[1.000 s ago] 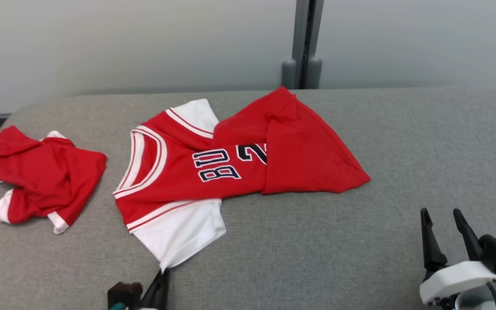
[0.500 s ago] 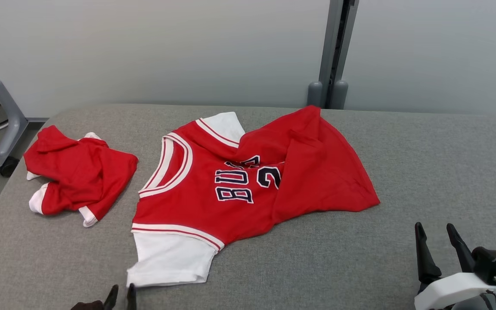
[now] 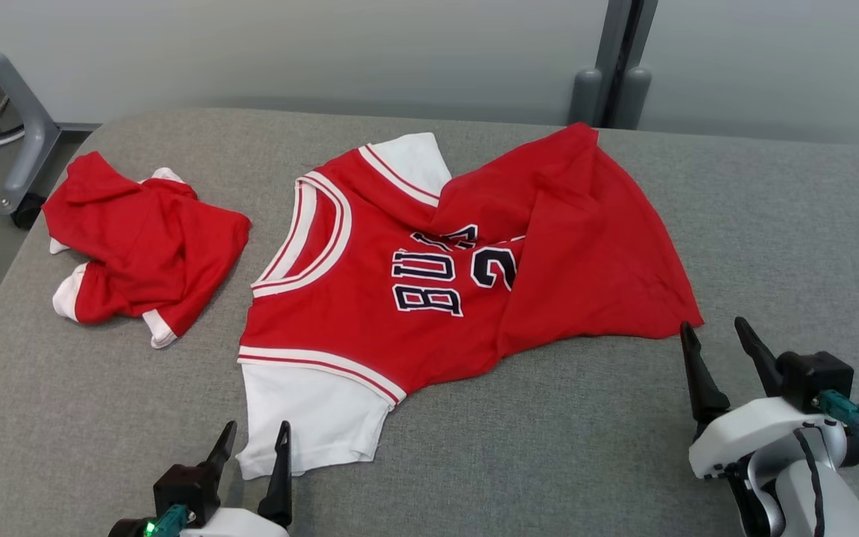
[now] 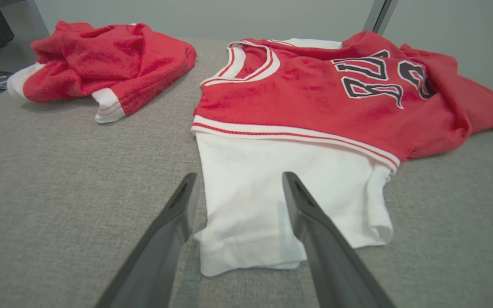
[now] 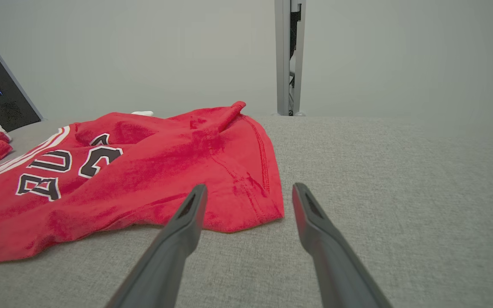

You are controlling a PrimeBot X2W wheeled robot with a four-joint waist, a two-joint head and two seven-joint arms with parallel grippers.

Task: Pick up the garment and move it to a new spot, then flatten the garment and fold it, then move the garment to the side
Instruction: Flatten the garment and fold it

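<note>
While both hover low over the bench [image 3: 549,447], left pincer [image 3: 258,426] is spread, white sleeve of the garment [image 3: 414,298] between its fingers [image 4: 313,231]; right pincer [image 3: 713,324] spread too, red hem just ahead-left.
</note>
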